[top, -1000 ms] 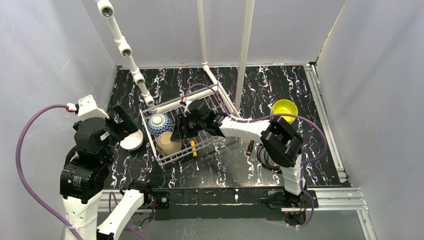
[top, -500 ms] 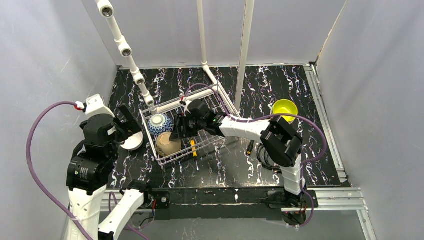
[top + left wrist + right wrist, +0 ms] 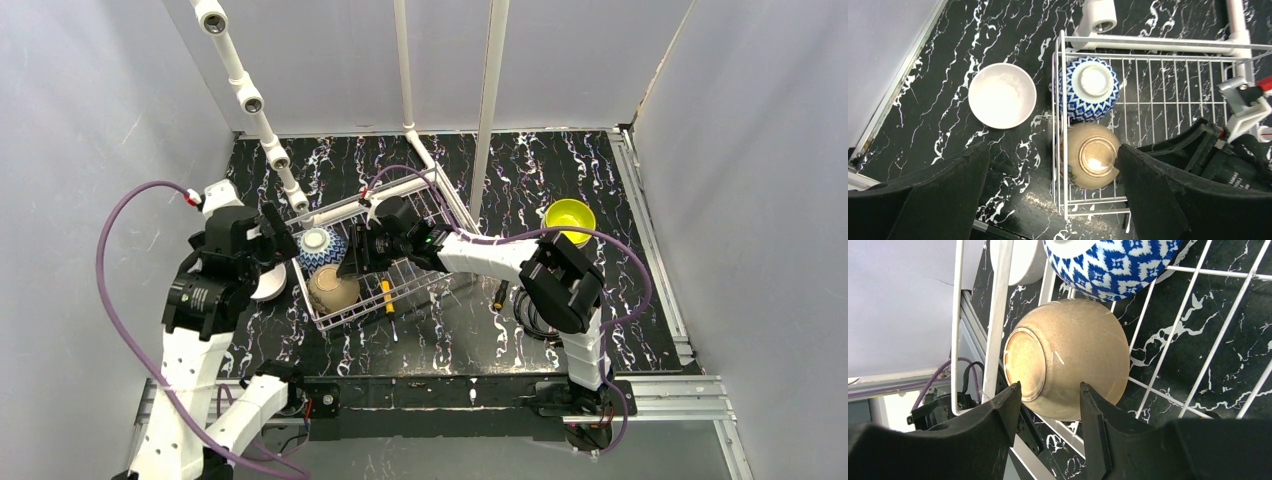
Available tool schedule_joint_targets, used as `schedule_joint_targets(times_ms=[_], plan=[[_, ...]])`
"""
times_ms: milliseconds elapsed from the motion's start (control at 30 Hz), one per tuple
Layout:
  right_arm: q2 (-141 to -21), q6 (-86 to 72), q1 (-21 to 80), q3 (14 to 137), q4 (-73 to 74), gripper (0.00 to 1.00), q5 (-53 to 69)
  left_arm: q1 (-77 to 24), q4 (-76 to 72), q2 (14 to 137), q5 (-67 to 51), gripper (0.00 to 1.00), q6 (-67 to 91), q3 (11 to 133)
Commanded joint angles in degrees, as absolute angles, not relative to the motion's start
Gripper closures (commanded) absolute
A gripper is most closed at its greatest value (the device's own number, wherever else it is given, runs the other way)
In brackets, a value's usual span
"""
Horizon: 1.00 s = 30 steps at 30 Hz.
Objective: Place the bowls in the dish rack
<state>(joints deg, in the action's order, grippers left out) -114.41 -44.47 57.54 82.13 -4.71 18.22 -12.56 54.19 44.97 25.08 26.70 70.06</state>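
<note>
Across a black, white-veined tabletop (image 3: 560,160), a white wire dish rack (image 3: 1060,50) sits left of centre, turned at an angle. Two bowls are inside it, both upside down at the rack's left end. A blue-white patterned bowl (image 3: 320,248) lies nearer the back, its pale foot ring facing up. A tan bowl (image 3: 335,290) lies just in front of it, close beside it and against the rack's left wall. A thin yellow-and-black object (image 3: 386,295) shows at the rack's near side; whether it is inside or underneath cannot be told.

Two more bowls stand outside the rack. A white bowl (image 3: 1002,95) sits upright on the tabletop just beyond the rack's left wall. A yellow-green bowl (image 3: 570,218) sits upright well away on the right.

From the right side, the right gripper (image 3: 1048,390) reaches into the rack, low over the grid floor, just to the right of the tan bowl. Its two black fingers stand partly apart and clasp nothing. The bowl's rounded side and foot ring fill the gap ahead of them. Whether the fingertips touch the bowl cannot be told.

Over the rack's left wall, the left gripper (image 3: 1052,150) hangs spread as wide as it goes and empty. The white bowl lies below and ahead of one finger, and the tan bowl lies below, beside the other.
</note>
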Motion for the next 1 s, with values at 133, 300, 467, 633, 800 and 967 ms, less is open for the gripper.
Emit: schedule_joint_targets(times_ms=[133, 300, 467, 633, 800, 967], plan=[[-108.28, -42.93, 58.14, 81.70, -6.03, 0.41, 15.57, -10.81, 53.76, 50.84, 28.78, 0.02, 30.96, 69.54], [-100.85, -39.86, 57.57, 78.29, -3.49, 0.38, 9.78, -0.76, 51.25, 55.55, 19.80, 0.10, 32.48, 68.30], [-92.75, -37.11, 56.19, 73.24, -0.88, 0.38, 5.43, 9.19, 49.01, 59.81, 14.48, 0.16, 34.05, 65.85], [-86.27, -35.95, 54.97, 67.83, -0.34, 0.38, 3.62, 12.86, 48.70, 64.62, 16.34, 0.13, 36.15, 63.00], [-82.11, -36.03, 54.21, 64.01, -1.53, 0.38, 5.08, 13.46, 48.67, 67.14, 14.36, 0.09, 39.97, 55.14], [-79.53, -36.73, 54.12, 60.79, -2.93, 0.37, 6.02, 14.23, 42.96, 68.37, 14.10, 0.10, 43.38, 50.08]])
